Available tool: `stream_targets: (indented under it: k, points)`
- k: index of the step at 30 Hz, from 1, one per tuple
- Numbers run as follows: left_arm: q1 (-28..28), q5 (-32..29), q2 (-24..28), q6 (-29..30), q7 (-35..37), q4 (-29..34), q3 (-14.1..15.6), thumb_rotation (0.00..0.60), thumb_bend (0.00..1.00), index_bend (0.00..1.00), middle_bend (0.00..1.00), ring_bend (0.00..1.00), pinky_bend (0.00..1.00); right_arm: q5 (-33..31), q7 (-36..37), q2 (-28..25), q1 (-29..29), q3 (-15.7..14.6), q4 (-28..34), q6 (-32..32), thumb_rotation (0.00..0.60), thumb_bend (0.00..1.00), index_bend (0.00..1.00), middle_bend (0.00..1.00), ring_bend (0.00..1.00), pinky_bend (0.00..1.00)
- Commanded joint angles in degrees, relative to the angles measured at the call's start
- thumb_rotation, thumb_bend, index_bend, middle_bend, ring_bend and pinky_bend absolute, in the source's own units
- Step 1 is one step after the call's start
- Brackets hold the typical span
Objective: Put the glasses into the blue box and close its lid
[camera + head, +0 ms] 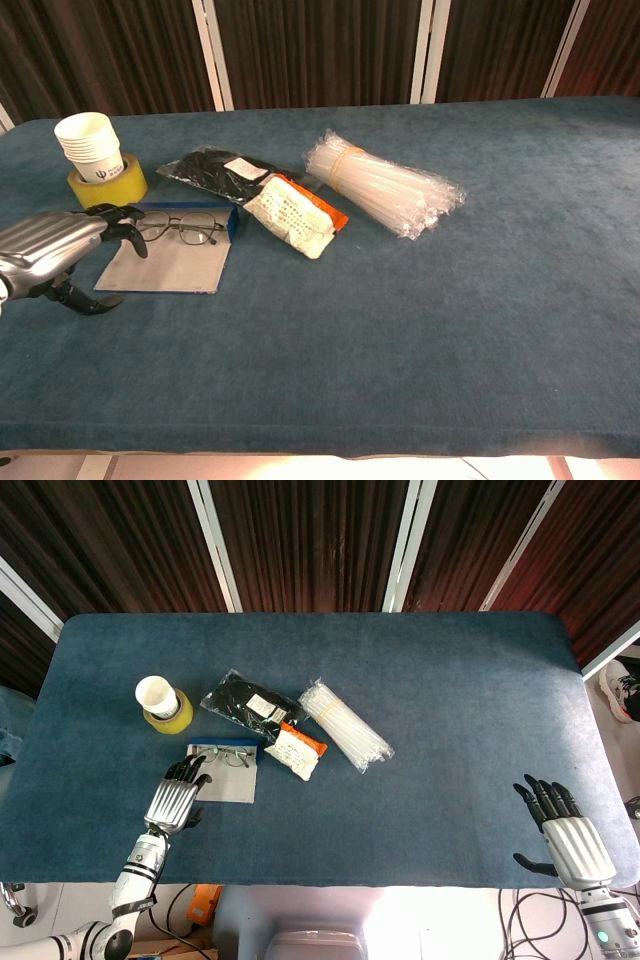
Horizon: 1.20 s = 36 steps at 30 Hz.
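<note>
The glasses (pixel 183 229) lie in the blue box (pixel 232 222), which is open, with its grey lid (pixel 165 268) spread flat on the table (pixel 420 330) toward the robot. From the chest view the frame seems to rest inside the shallow tray, but we cannot tell for sure whether it sits fully in or leans on the edge. Just behind the box stand a stack of paper cups (pixel 88 145) on a roll of yellow tape (pixel 108 187), and beside it are a black packet (pixel 215 172), an orange-and-white packet (pixel 295 217) touching the box end, and a bundle of clear straws (pixel 385 186).

Our left hand (pixel 176 795) hovers at the left near corner of the lid. Its fingers are apart and only lightly bent, and it holds nothing. Our right hand (pixel 562 832) is far away at the right near edge of the table (it shows only in the head view), with the fingers spread and also empty.

We judge that the placing step is done and the closing step is now in hand. The next move calls for the left fingers to go under the near edge of the lid, lift it and fold it over toward the glasses. The lid lies flat on the soft cloth, so getting under it may be the difficult part.
</note>
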State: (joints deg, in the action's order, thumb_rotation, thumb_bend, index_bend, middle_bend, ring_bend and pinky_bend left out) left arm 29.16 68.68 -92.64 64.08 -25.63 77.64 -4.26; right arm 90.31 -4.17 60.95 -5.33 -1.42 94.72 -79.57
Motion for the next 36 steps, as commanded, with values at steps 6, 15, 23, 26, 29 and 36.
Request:
stream_targets:
  k: [6, 15, 23, 26, 29, 36]
  points:
    - [0.78, -1.72, -1.15, -1.83, -1.14, -1.45, -0.79, 0.6, 0.28, 0.33, 0.05, 0.0, 0.15, -0.02, -0.02, 0.0, -0.01, -0.02, 0.02, -0.03, 0.6, 0.27, 0.0, 0.0, 0.0, 0.0]
    - [1.5, -3.23, -1.65, -3.02, -3.12, -2.55, -1.22, 0.6, 0.28, 0.31, 0.05, 0.0, 0.15, -0.12, -0.1, -0.03, -0.04, -0.02, 0.07, 0.01, 0.6, 0.27, 0.0, 0.0, 0.0, 0.0]
    - [1.87, -4.19, -1.81, -3.74, -4.75, -3.24, -1.13, 0.6, 0.28, 0.29, 0.05, 0.0, 0.15, -0.14, -0.15, -0.06, 0.01, -0.03, 0.14, -0.13, 0.6, 0.27, 0.0, 0.0, 0.0, 0.0]
    - [1.93, -4.6, -1.69, -3.87, -5.22, -3.15, -1.17, 0.6, 0.28, 0.29, 0.05, 0.0, 0.15, -0.12, -0.11, -0.09, 0.03, -0.03, 0.16, -0.19, 0.6, 0.27, 0.0, 0.0, 0.0, 0.0]
    - [1.99, -4.93, -1.49, -3.96, -5.8, -2.9, -1.14, 0.6, 0.28, 0.3, 0.05, 0.0, 0.15, -0.12, -0.1, -0.1, 0.03, -0.05, 0.16, -0.19, 0.6, 0.27, 0.0, 0.0, 0.0, 0.0]
    - [2.28, -5.96, -1.27, -4.34, -7.31, -2.4, -1.1, 0.6, 0.28, 0.35, 0.06, 0.0, 0.15, -0.03, -0.05, -0.15, 0.07, -0.08, 0.18, -0.31, 0.6, 0.27, 0.0, 0.0, 0.0, 0.0]
